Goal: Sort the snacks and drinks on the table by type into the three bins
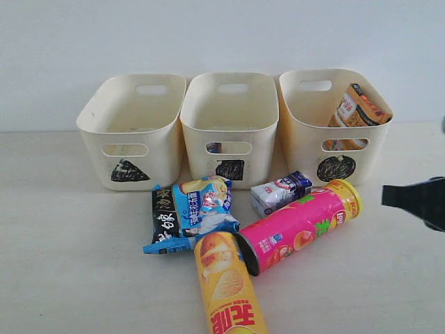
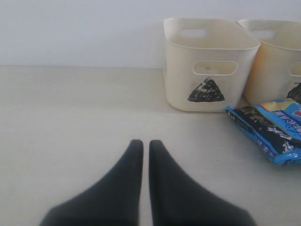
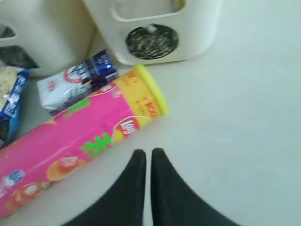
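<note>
The left gripper (image 2: 142,144) and right gripper (image 3: 146,153) are shown pressed together and empty, the right positioned near the pink chip cylinder (image 3: 70,146).

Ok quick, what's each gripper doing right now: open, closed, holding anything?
Left gripper: closed, holding nothing.
Right gripper: closed, holding nothing, near the pink chip cylinder.

three bins (image 1: 229,122): upper middle, side by side
bag (image 1: 358,108): inside the rightmost bin
cylinders (image 1: 299,226), carton (image 1: 279,193): lower middle, just in front
</note>
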Controlling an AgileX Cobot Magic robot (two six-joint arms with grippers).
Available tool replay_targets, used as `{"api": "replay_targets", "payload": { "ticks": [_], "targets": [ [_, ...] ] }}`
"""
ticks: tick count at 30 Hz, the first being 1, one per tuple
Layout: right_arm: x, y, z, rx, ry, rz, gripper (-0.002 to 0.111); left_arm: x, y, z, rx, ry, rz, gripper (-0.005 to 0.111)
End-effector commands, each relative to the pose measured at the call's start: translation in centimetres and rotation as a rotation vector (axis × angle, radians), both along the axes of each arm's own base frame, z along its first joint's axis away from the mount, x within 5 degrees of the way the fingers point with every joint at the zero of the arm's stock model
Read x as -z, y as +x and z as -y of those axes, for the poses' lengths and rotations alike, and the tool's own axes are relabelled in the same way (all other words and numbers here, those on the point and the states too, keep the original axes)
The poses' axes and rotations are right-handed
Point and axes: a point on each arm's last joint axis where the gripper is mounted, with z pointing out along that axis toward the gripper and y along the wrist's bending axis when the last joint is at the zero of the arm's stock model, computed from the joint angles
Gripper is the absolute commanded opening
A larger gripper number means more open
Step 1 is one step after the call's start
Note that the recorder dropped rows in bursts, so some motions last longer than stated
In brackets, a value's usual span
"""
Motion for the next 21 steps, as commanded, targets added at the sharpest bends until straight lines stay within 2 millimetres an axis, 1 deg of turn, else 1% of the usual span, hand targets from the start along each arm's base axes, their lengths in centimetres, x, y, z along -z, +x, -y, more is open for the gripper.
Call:
{"api": "replay_targets", "payload": {
  "ticks": [1,2,5,9,10,13,15,18,19,21],
  "targets": [
    [-1.8,-2.0,2.3,0.104,0.031,0.158,0.0,0.0,0.0,0.0,0.003,0.006,0.006,0.004],
    [-2.2,-2.5,2.5,0.109,0.026,0.2,0.0,0.0,0.0,0.0,0.003,0.006,0.006,0.004],
    [-3.6,-5.9,3.2,0.101,0.009,0.389,0.0,0.0,0.0,0.0,0.003,0.006,0.006,0.004],
    [-4.6,-9.1,3.7,0.105,0.022,0.571,0.0,0.0,0.0,0.0,0.003,0.006,0.006,0.004],
    [-4.9,-10.5,3.9,0.105,0.029,0.644,0.0,0.0,0.0,0.0,0.002,0.006,0.01,0.004],
    [-4.9,-12.2,4.1,0.103,0.045,0.718,0.0,-0.2,0.0,0.0,0.001,-0.021,0.03,0.004],
    [-4.8,-13.2,4.1,0.099,0.053,0.752,0.0,-0.6,0.1,0.1,-0.005,-0.095,0.076,0.004],
    [-4.4,-14.0,4.2,0.09,0.05,0.769,0.0,-1.6,0.2,0.0,-0.03,-0.276,0.181,0.004],
    [-4.1,-14.1,4.2,0.086,0.049,0.759,0.0,-1.9,0.2,-0.1,-0.042,-0.354,0.213,0.004],
    [-3.0,-14.0,4.0,0.083,0.074,0.688,0.0,-2.6,0.1,-0.6,-0.087,-0.585,0.292,0.004]
  ]
}}
